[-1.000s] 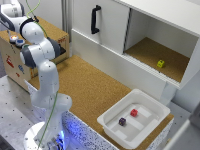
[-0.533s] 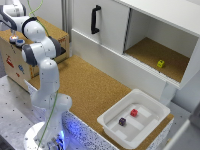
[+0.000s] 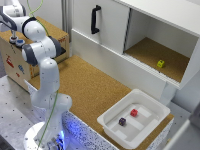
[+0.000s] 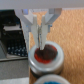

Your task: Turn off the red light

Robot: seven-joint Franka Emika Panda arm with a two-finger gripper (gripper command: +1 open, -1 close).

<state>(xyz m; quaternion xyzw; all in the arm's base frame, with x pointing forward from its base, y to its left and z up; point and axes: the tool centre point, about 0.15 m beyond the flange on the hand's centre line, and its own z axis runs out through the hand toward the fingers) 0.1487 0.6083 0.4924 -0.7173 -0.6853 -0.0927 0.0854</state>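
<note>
The red light (image 4: 46,54) is dark red-brown inside a pale grey ring; beside it the other button (image 4: 53,80) is blue. The arm (image 3: 42,65) is white with dark joints. The cork floor (image 3: 95,90) is speckled brown. In the white tray (image 3: 150,107) lie a red cube (image 3: 134,112) and a dark purple one (image 3: 122,121); a yellow cube (image 3: 160,63) sits in the white cupboard (image 3: 110,30).

White jointed arm (image 3: 44,75), seemingly pale metal tool (image 4: 39,31)

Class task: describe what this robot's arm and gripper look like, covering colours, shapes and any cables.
The arm is glossy white, built of rounded segments with dark grey joint bands. A thin yellow-green cable trails along it. The gripper has two slim, pale metallic fingers.
</note>
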